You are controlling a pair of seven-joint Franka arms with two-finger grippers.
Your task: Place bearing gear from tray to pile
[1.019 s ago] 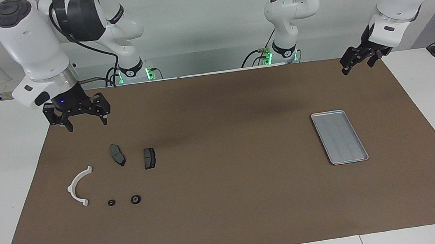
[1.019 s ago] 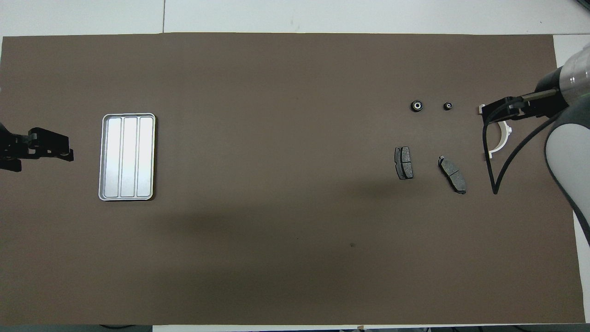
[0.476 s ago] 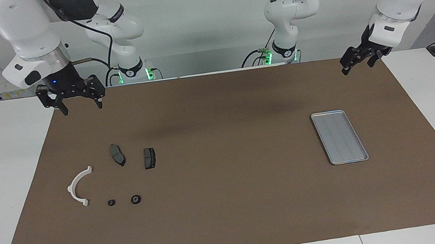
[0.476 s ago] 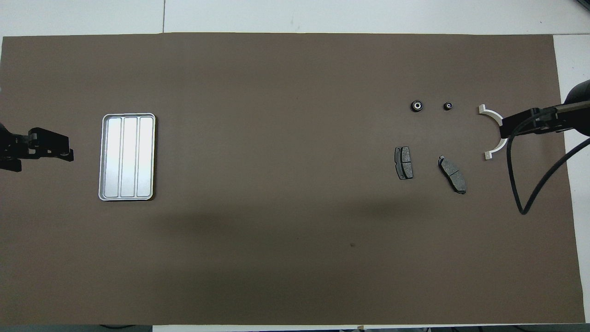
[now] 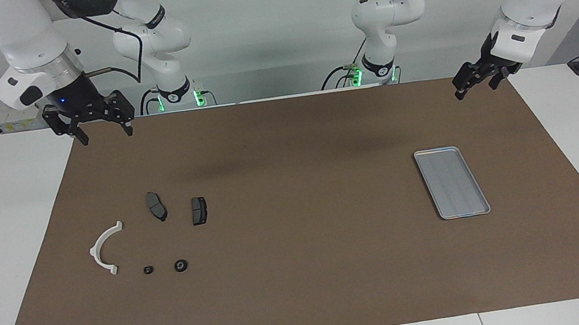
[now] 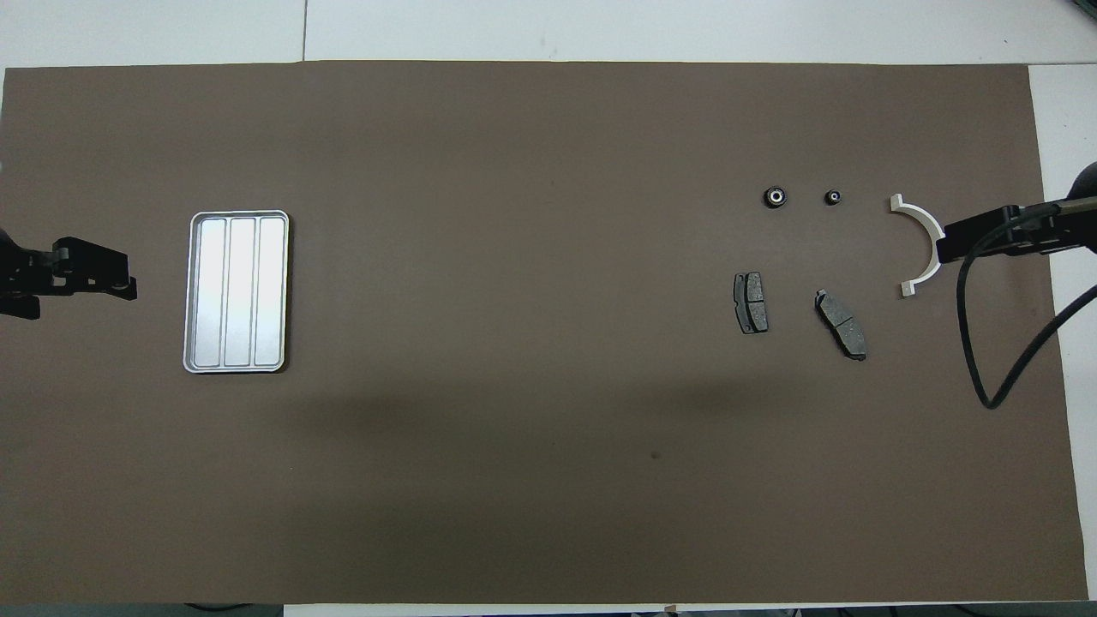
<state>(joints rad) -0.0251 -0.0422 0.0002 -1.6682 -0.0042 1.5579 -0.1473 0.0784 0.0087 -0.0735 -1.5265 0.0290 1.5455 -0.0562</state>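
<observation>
Rising clear of pile (image 5: pixel 150 235), right end effector (image 5: pixel 89 120) seen wide, empty. Tray (image 5: pixel 451 182) seen bare; two bearing gears (image 5: pixel 180 265) lie beside white arc (image 5: pixel 103 249). Placement judged done. Left end effector (image 5: pixel 478 78) waits wide near tray.

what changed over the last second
The right pincer, open and empty, rose and drew back from over the pile toward the table's edge by the robots. Nothing was grasped or released. The left pincer, tray and pile parts stayed put.
</observation>
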